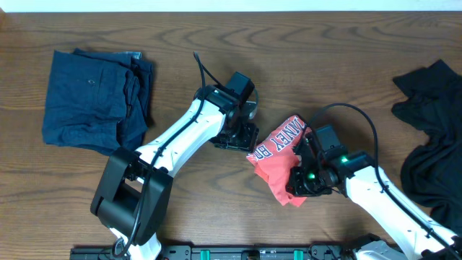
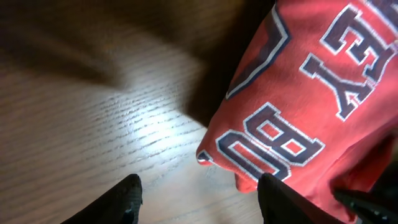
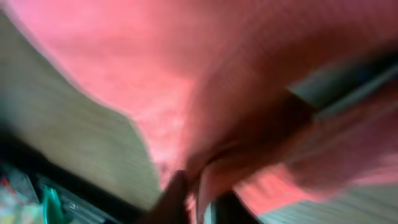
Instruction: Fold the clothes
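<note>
The coral-red T-shirt [image 1: 278, 155] with white-and-navy lettering lies bunched in a small heap at the table's middle. My left gripper [image 1: 242, 137] hovers at its left edge. In the left wrist view this gripper [image 2: 202, 202] is open over bare wood, its right finger [image 2: 280, 199] beside the shirt's lettered fold [image 2: 292, 112]. My right gripper [image 1: 303, 177] sits on the heap's near right side. The right wrist view is blurred, but the gripper [image 3: 202, 205] is shut on a fold of the red cloth [image 3: 186, 74]. A folded dark navy garment [image 1: 94, 97] and a black one [image 1: 433, 137] lie apart.
The navy garment rests at the far left of the wooden table [image 1: 180, 43], and the black garment is spread loosely at the right edge. A black rail with green parts [image 1: 253, 253] runs along the table's near edge.
</note>
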Controlling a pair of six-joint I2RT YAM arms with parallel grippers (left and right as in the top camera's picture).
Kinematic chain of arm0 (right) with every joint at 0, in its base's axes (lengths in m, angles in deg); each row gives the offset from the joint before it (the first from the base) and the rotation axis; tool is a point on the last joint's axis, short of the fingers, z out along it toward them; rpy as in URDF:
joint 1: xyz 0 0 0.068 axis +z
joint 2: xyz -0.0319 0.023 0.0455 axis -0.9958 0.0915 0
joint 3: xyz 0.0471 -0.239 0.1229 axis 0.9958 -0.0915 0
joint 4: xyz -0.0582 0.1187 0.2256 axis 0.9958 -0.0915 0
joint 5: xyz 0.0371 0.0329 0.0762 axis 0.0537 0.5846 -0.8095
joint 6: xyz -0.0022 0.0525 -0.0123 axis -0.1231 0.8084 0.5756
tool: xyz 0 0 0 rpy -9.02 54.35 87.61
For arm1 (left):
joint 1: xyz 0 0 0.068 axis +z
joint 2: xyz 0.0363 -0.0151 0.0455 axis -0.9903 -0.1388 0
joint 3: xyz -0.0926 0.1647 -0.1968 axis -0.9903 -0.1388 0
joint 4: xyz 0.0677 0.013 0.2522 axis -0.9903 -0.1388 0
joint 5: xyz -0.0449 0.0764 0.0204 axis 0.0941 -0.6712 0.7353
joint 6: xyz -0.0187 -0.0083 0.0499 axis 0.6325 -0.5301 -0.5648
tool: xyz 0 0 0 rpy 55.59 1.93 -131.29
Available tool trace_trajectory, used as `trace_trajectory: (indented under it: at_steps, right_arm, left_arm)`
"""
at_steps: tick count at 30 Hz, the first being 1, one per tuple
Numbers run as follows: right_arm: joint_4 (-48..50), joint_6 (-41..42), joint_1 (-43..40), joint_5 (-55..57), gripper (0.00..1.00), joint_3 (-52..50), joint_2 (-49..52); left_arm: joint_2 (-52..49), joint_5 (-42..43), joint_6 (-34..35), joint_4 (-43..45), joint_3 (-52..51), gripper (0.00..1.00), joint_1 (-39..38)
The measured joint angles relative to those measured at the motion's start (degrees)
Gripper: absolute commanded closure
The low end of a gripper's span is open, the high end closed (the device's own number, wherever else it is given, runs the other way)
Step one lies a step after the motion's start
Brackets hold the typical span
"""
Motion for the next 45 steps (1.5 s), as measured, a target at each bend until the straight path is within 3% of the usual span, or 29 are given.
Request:
trace_trajectory:
  at_steps: [4, 11, 17, 21, 25, 26, 27, 29, 30, 36, 45]
  right_arm:
    - [-3.1, 0.2, 0.2, 0.9, 0.99, 0.2, 0.0]
    - [-21.2, 0.5, -1.0, 16.1, 0.99, 8.2, 0.0]
    - [-23.0, 0.6, -1.0, 24.0, 0.99, 12.4, 0.0]
    - [-23.2, 2.3, -1.0, 26.8, 0.99, 12.4, 0.0]
    - [-22.6, 5.4, -2.5, 30.1, 0.99, 12.4, 0.0]
    - [-22.2, 5.9, -3.1, 30.5, 0.96, 12.4, 0.0]
    - [-21.8, 6.4, -3.7, 30.9, 0.86, 12.3, 0.0]
    - [-21.7, 7.6, -4.6, 31.5, 0.54, 12.3, 0.0]
    - [-21.9, 7.5, -4.9, 31.5, 0.47, 12.3, 0.0]
    - [-20.4, 7.0, -6.5, 31.4, 0.45, 12.1, -0.1]
    - [-9.4, -1.0, -15.8, 23.2, 0.52, 13.7, -2.3]
  left_arm:
    - [0.0, 0.2, 0.0, 0.1, 0.0, 0.38, 0.0]
    - [0.0, 1.6, 0.0, 0.5, 0.0, 0.3, -1.3]
    - [0.0, 1.7, 0.0, 2.2, 0.0, 0.3, -5.4]
    - [0.0, 1.7, 0.0, 2.5, 0.0, 0.37, -8.4]
    - [0.0, 2.0, -0.1, 2.5, 0.0, 0.55, -10.9]
    - [-0.1, 2.0, -0.3, 2.6, 0.0, 0.57, -11.3]
    - [-0.3, 2.1, -0.3, 2.6, 0.0, 0.6, -11.6]
    - [-1.0, 2.2, -0.4, 2.8, 0.0, 0.62, -12.0]
    - [-1.7, 2.3, -0.6, 2.9, 0.0, 0.63, -12.3]
    - [-6.6, 2.4, -0.9, 2.5, 0.0, 0.67, -14.0]
    - [-5.0, 2.6, -0.9, -1.5, 0.0, 0.58, -11.9]
